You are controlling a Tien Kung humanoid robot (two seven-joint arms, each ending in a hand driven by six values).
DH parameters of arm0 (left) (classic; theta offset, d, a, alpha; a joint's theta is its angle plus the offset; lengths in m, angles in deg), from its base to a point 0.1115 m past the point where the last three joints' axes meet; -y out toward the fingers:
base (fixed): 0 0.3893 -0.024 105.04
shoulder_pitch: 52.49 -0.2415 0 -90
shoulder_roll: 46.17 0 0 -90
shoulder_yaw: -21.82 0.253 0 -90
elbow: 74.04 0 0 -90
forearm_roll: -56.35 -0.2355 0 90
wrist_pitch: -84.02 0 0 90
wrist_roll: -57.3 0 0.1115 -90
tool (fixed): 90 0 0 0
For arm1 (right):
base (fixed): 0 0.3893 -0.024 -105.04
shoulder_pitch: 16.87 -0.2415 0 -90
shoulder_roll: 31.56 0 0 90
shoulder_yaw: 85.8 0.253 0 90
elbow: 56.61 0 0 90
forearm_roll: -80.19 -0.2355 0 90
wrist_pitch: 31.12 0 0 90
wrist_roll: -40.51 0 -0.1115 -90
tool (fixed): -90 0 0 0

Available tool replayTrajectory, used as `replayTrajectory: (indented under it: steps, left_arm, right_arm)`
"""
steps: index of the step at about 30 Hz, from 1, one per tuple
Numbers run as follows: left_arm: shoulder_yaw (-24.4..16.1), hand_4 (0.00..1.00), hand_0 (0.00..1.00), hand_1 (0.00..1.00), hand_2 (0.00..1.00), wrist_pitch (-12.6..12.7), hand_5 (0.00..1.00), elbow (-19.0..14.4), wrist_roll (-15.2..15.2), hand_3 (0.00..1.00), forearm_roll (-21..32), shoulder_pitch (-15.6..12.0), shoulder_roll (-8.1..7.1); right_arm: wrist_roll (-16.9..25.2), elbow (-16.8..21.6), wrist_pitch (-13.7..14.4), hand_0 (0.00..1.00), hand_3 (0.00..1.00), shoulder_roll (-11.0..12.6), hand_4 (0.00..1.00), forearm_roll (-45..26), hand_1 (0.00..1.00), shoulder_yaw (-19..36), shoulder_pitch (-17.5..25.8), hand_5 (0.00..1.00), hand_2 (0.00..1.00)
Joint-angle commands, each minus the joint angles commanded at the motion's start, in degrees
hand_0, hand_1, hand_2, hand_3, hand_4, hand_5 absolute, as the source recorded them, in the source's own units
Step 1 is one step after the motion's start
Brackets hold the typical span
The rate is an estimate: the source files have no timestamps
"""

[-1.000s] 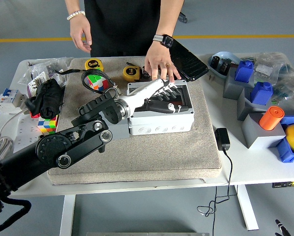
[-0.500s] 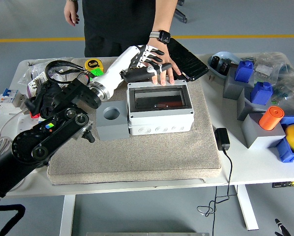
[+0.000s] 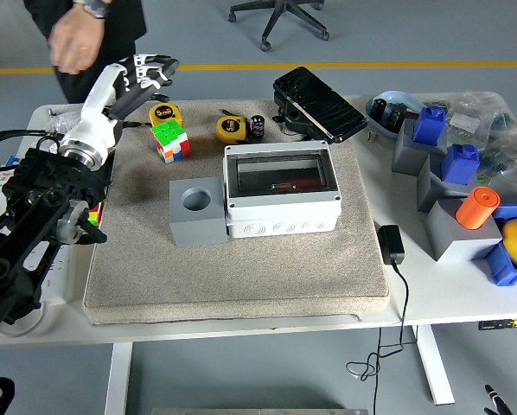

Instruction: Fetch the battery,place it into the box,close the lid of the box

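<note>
Held the left hand (image 3: 148, 71) loosely open and empty over the desk's (image 3: 440, 290) far left, well apart from the battery (image 3: 258, 126) standing behind the box (image 3: 281, 192). Risked knocking the Rubik's cube (image 3: 170, 140) or the yellow tape measure (image 3: 230, 129) when reaching across, and, judging by the lid (image 3: 278, 172) seemingly shut, finding no way in.

A box (image 3: 282, 201) sits mid-mat (image 3: 241, 277) on the desk (image 3: 431, 294), a block (image 3: 195, 211) at its left, a battery (image 3: 258, 126) and tape measures (image 3: 231, 129) behind.

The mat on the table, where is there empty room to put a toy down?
The beige mat is bare along its whole near half, in front of the grey block and the white box. Another free patch lies right of the box. The far edge is crowded: Rubik's cube, tape measures, black lid. The table's right end is crowded too.
</note>
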State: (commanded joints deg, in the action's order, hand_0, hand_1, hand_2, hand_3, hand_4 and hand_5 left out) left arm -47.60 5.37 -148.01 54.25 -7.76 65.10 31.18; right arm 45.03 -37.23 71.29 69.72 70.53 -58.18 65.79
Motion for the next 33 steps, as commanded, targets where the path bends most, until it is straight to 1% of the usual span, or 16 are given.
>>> replayTrajectory:
  steps: [2, 4, 9, 16, 23, 33]
  left_arm:
    - [-1.74, 0.973, 0.466, 0.647, 0.635, 0.08, 0.561, -0.11, 0.26, 0.637, 0.15, -1.03, -0.26]
    - [-2.73, 0.973, 0.466, 0.647, 0.635, 0.13, 0.561, -0.25, 0.42, 0.637, 0.39, -1.59, -0.46]
    - [-5.26, 0.962, 0.468, 0.646, 0.634, 0.28, 0.547, -1.09, 0.86, 0.628, 0.64, -3.18, -1.50]
    - [-8.68, 0.957, 0.470, 0.645, 0.633, 0.18, 0.539, -1.45, 0.97, 0.622, 0.34, -4.25, -2.91]
    - [-11.92, 0.956, 0.473, 0.645, 0.631, 0.17, 0.536, -1.74, 1.05, 0.620, 0.25, -4.59, -3.35]
    - [-13.50, 0.954, 0.476, 0.646, 0.630, 0.06, 0.532, -2.30, 0.99, 0.615, 0.34, -5.65, -3.63]
  right_arm:
    - [-0.17, -0.30, -0.23, 0.717, 0.572, 0.00, 0.980, -0.63, 0.653, -0.45, 0.01, 0.588, 0.635]
    - [-0.37, -0.60, -0.47, 0.717, 0.572, -0.03, 0.980, -1.26, 0.653, -0.97, 0.01, 0.588, 0.635]
    - [-1.06, -1.24, -0.88, 0.716, 0.572, 0.18, 0.980, -2.49, 0.652, -1.96, -0.19, 0.588, 0.635]
    - [-1.34, -1.36, -0.89, 0.716, 0.573, 0.57, 0.980, -2.31, 0.652, -1.28, -0.66, 0.588, 0.635]
    - [-1.43, -1.64, -1.25, 0.716, 0.574, 0.48, 0.980, -2.52, 0.652, -1.60, -0.81, 0.588, 0.635]
    - [-1.75, -1.60, -0.97, 0.716, 0.574, 1.06, 0.980, -2.32, 0.652, -2.16, -1.35, 0.589, 0.635]
